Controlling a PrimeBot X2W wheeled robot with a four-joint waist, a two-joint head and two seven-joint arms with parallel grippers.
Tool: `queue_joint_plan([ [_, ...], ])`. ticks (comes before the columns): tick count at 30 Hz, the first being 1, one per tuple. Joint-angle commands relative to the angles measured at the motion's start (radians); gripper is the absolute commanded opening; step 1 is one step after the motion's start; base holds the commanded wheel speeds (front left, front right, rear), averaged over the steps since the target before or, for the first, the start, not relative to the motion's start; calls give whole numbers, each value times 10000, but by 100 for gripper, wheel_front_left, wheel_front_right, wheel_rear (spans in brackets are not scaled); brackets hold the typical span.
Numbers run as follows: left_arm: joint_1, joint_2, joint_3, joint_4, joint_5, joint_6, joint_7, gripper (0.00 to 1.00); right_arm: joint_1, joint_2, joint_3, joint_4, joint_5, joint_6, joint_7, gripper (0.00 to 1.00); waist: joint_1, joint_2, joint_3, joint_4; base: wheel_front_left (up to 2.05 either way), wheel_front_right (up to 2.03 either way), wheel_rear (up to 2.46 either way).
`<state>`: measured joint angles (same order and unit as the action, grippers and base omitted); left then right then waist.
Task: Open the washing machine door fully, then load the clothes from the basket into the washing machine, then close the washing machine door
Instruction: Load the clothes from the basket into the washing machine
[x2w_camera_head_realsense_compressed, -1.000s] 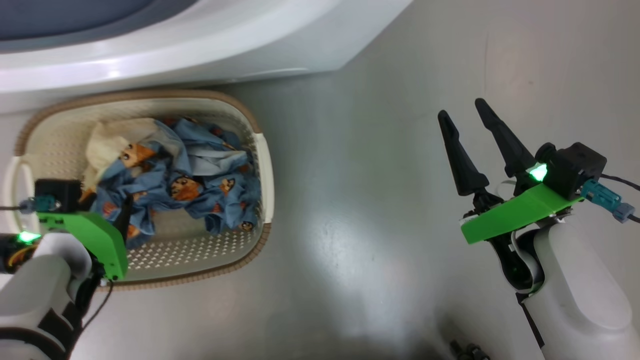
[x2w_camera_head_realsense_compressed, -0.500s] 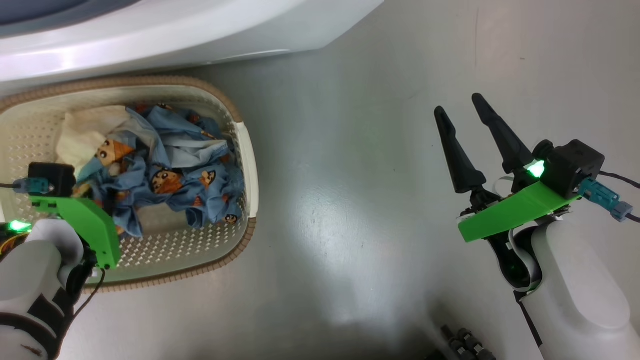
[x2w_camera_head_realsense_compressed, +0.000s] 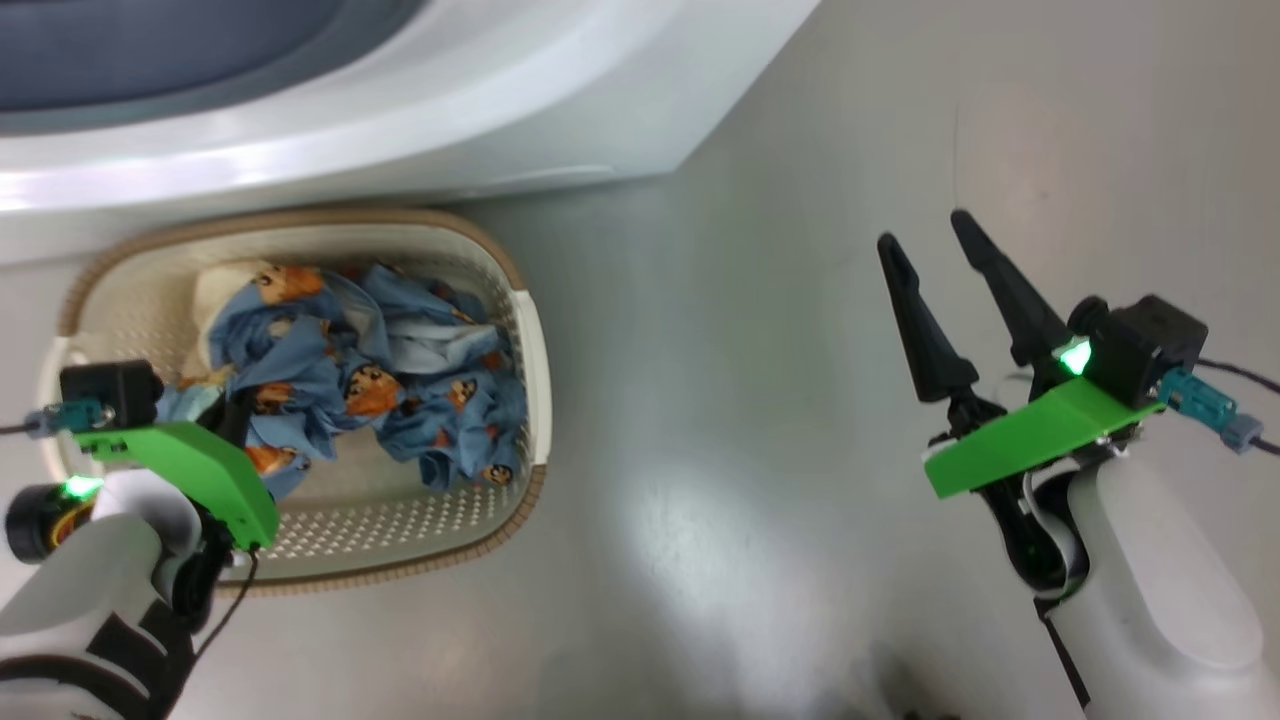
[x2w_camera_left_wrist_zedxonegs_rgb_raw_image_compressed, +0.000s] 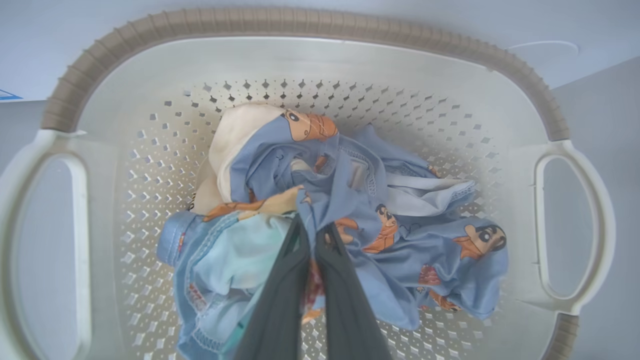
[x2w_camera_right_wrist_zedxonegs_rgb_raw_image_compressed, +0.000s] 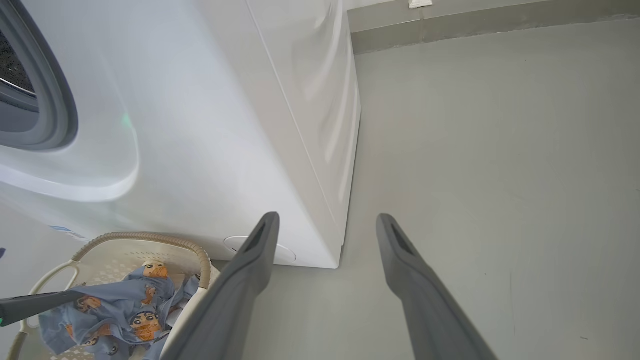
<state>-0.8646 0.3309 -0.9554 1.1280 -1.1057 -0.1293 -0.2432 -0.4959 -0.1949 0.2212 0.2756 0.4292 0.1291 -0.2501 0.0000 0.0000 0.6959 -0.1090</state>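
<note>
Left wrist view first: the left tool (x2w_camera_left_wrist_zedxonegs_rgb_raw_image_compressed: 312, 227) is seen pinched almost shut on a fold of the clothes (x2w_camera_left_wrist_zedxonegs_rgb_raw_image_compressed: 380, 220), with blue fabric caught in its grip at the middle of the heap. The clothes are piled inside the basket (x2w_camera_left_wrist_zedxonegs_rgb_raw_image_compressed: 310, 60), cream cloth tucked toward 11 o'clock and printed blue spread toward 4 o'clock. In the head view, the basket is set on the floor (x2w_camera_head_realsense_compressed: 720, 400) at 9 o'clock, close against the washing machine (x2w_camera_head_realsense_compressed: 500, 110), which lies across 12 o'clock. At 3 o'clock the right tool (x2w_camera_head_realsense_compressed: 922, 228) is held spread wide, with nothing gripped, above the floor and well apart from the basket. The grey gasket (x2w_camera_right_wrist_zedxonegs_rgb_raw_image_compressed: 50, 100) is glimpsed at 9 o'clock in the right wrist view.
</note>
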Motion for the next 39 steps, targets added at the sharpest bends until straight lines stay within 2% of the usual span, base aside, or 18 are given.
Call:
queue_joint_plan([
  [1,289,381,304,-99,-136,-13,-142,0,520,-31,166,-117,99,16,-117,100,0,0,-690,327,0,0,0],
  [4,501,478,775,-582,-86,-13,-177,0,739,-49,102,-23,187,16,-117,100,0,0,-1243,493,0,0,0],
  [8,1113,638,1873,-1400,549,-13,-181,0,1068,-82,93,123,287,16,-117,100,0,0,-2000,654,0,0,0],
  [15,2580,575,4178,-2953,2256,-13,-184,0,1684,-250,-3,373,485,16,-117,100,0,0,-3272,849,0,0,0],
  [26,4695,33,7166,-5538,4861,-13,-184,0,2248,-502,-260,697,733,16,-117,100,0,0,-4582,1030,0,0,0],
  [39,7090,-657,9264,-8146,6679,-13,-185,0,3122,-717,-572,737,977,16,-117,100,0,0,-5812,1127,0,0,0],
])
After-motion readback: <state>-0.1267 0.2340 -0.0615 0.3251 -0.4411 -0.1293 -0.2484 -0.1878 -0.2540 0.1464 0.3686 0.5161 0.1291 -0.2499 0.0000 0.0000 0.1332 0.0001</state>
